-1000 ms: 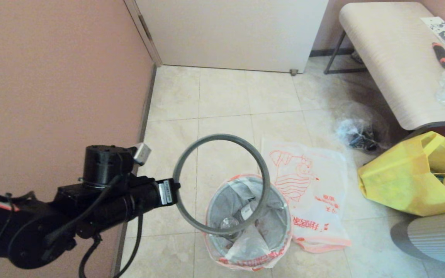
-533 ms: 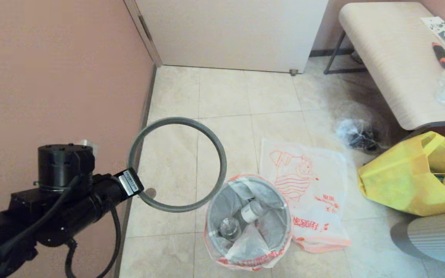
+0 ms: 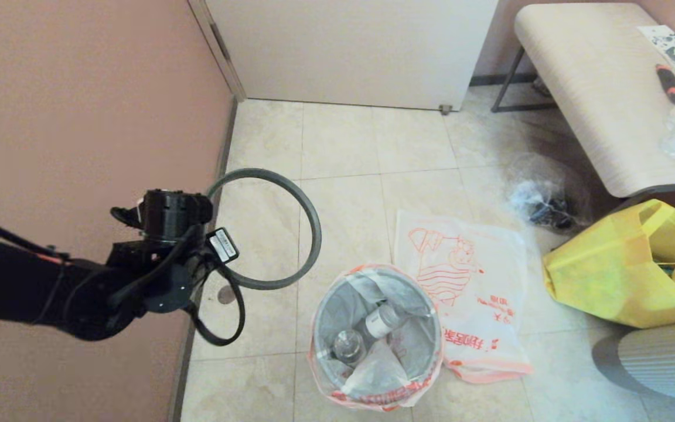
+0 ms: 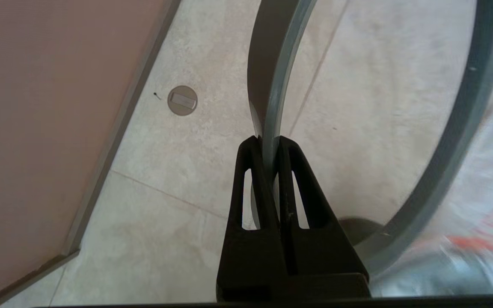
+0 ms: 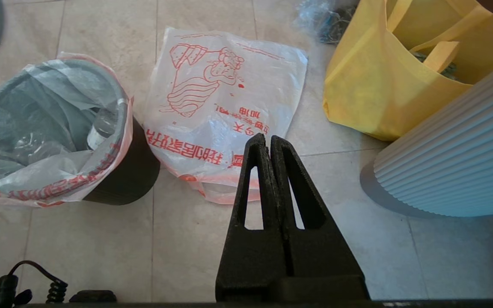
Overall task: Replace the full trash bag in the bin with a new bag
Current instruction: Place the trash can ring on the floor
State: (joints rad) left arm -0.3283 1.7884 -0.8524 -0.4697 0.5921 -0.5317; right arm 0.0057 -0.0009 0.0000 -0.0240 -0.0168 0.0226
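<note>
A pale wood-grain table (image 3: 595, 99) on dark metal legs is seen at the far right, and a ribbed white rounded object (image 5: 456, 167) stands on the beige tiled floor (image 3: 343, 140) near the robot's right side. A yellow fabric tote (image 3: 619, 275) is slumped between the two. The thin translucent white shopping bag with a large red line drawing and red characters, the new bag (image 3: 466, 281), is spread flat on the tiles just to the right of the bin. The small round black plastic bin (image 5: 126, 175) stands upright, lined by the full trash bag (image 3: 372, 346) of translucent white plastic, whose pink-orange rim is folded over the bin's edge; clear bottles and white scraps are visible inside. A crumpled clear bag with dark lumps (image 3: 539, 202) lies beyond the new bag, near the table leg. The thin grey ring rim (image 3: 308, 234) is held in the air to the left of the bin, near the pink wall (image 3: 79, 117), apart from the bin. It is clamped edge-on between the closed fingers of the left gripper (image 4: 268, 143). The right gripper (image 5: 268, 143) is parked above the floor near the new bag, its fingers pressed together on nothing.
</note>
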